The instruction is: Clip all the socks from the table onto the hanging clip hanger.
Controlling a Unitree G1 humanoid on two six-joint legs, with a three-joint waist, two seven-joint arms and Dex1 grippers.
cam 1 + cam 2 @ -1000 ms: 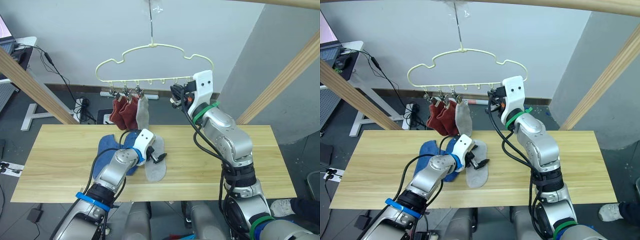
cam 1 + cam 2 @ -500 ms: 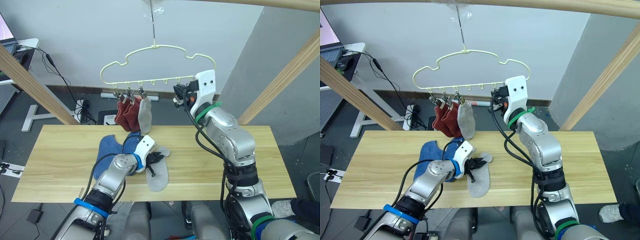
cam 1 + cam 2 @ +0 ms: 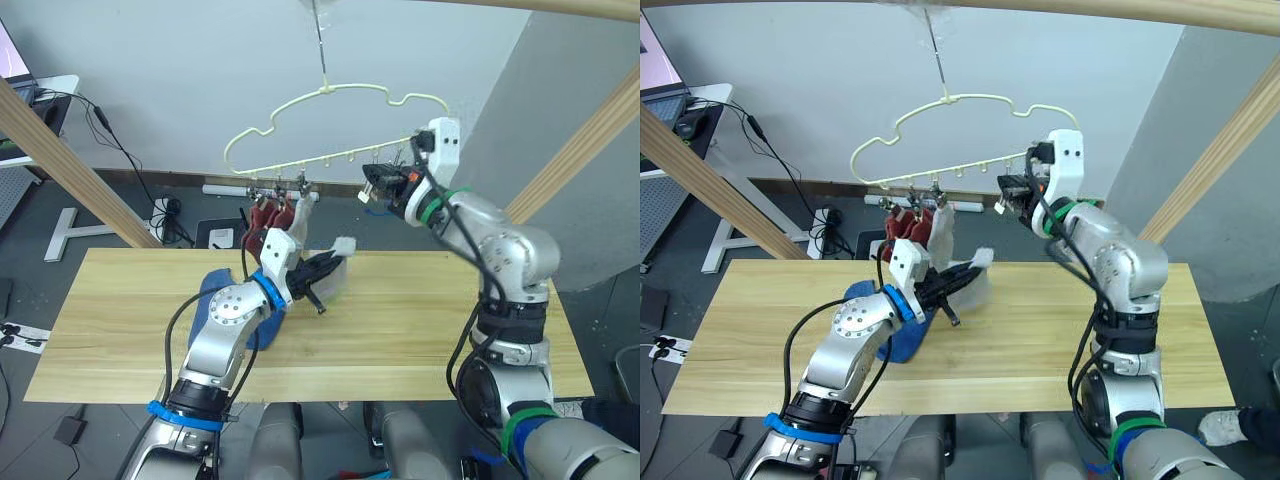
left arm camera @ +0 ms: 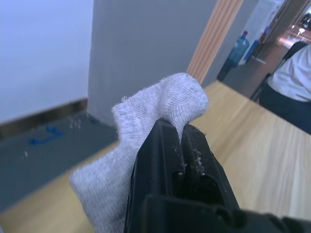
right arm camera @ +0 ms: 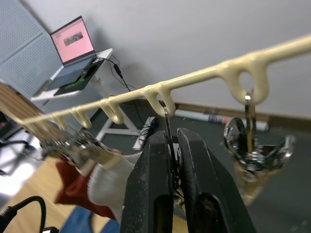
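Since the soft light grey knit ankle sock (image 3: pixel 335 272) hangs above the light yellowish plank worktop (image 3: pixel 420 330), clenched by its cuff in the left claw (image 3: pixel 325 275), the step should go best if that cuff rises toward one o'clock into the small dark metal clip (image 5: pixel 170 145) that the right claw (image 5: pixel 172 145) pinches on the pale yellow wavy wire clip hanger (image 3: pixel 330 130). The right wrist view shows the fingers closed around that clip's wire, while the head views show two blue socks (image 3: pixel 225 300) lying on the worktop and two rust red socks (image 3: pixel 265 215) and another grey one already clipped at the hanger's nine o'clock end.

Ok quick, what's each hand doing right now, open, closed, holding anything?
Left hand: closed on a light grey sock, lifted off the table.
Right hand: closed on a clip of the clip hanger.
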